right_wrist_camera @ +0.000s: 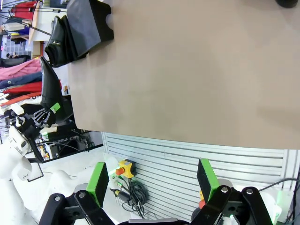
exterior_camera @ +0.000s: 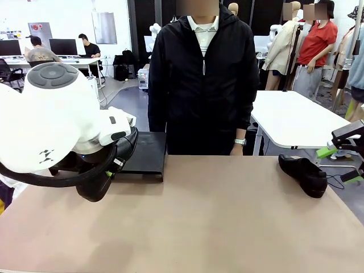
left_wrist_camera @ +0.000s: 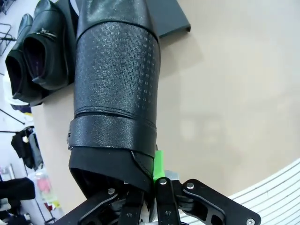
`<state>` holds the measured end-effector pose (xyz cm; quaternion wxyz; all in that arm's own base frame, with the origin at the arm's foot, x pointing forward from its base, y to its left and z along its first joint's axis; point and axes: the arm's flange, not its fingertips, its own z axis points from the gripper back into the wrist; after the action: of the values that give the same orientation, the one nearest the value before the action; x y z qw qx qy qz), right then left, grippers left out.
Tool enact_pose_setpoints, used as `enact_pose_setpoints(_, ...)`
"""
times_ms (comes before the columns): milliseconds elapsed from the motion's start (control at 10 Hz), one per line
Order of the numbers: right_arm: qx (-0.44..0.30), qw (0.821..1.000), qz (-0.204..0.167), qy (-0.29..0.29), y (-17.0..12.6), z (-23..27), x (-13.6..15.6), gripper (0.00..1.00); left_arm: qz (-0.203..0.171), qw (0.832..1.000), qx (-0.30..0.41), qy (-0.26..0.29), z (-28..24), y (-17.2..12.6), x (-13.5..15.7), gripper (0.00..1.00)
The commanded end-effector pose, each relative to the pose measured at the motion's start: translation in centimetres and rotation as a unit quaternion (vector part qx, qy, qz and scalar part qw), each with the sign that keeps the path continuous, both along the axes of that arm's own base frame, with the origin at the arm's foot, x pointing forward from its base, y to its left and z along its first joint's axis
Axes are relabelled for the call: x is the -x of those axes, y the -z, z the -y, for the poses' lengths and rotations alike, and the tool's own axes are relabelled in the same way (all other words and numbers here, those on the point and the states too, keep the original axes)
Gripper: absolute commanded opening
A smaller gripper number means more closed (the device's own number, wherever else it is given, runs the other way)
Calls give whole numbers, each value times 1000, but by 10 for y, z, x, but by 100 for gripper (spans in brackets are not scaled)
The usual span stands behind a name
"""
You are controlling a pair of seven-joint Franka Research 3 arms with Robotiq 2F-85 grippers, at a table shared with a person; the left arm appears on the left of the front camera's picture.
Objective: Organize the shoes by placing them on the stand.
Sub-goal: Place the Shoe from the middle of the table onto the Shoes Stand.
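Left gripper (left_wrist_camera: 151,180) clamps shoe (left_wrist_camera: 117,79) heel end; long axis straight ahead, toe toward stand (left_wrist_camera: 171,18) (right gripper (right_wrist_camera: 152,180) jaws wide apart).

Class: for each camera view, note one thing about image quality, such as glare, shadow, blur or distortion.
Front view: the left arm, close to the lens, looms large and bright white, while the lone shoe reads almost featureless black. Left wrist view: the held shoe shows soft sheen on embossed leather; the table edge bows, wide-angle distortion. Right wrist view: glare streaks the glossy shoe at the stand.
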<state>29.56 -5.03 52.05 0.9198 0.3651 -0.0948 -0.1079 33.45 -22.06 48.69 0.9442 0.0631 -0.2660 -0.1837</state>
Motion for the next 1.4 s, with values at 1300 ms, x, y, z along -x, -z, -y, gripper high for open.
enact_pose_setpoints(1300,-6,1000,3,-4,-2,1,-1,100,-71,981,18,-180,53,9,-312,0)
